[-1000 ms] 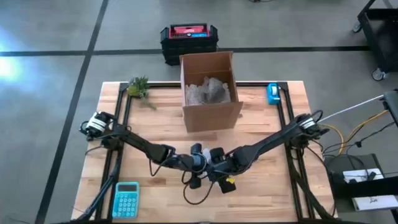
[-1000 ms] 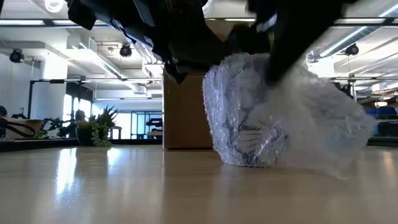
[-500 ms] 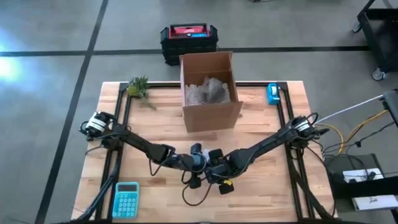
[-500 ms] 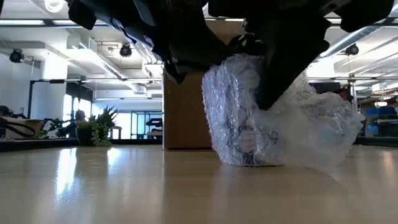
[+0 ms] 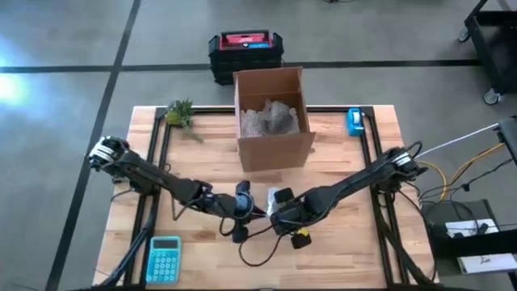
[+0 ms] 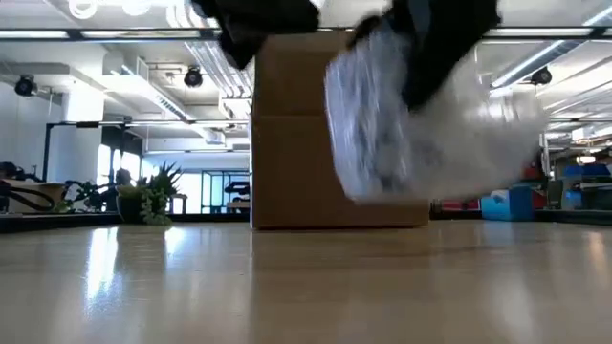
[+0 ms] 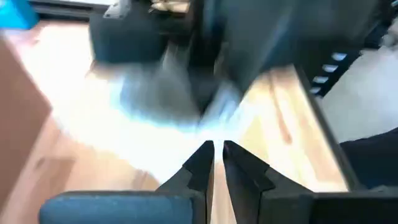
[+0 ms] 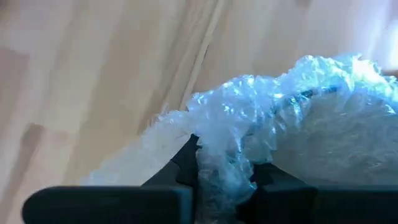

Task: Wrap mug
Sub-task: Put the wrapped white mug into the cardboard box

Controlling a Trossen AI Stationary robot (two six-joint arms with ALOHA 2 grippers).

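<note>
Lifted off the table [image 6: 287,287], wrapped mug [image 6: 421,124] hangs pinched in right tool [image 8: 224,168], hiding box [image 6: 287,134].

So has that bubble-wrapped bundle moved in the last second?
Yes. The bundle was resting on the table; now it hangs above it, lifted in front of the box, clamped by the right gripper.

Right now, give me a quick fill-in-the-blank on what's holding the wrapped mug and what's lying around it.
1. The right gripper is shut on the crinkled clear ___.
2. In the low view the wrapped bundle hangs ___ the wooden table, not touching it.
3. In the high view the teal calculator lies on the ___ arm's side of the table.
Missing words: bubble wrap; above; left.
</note>
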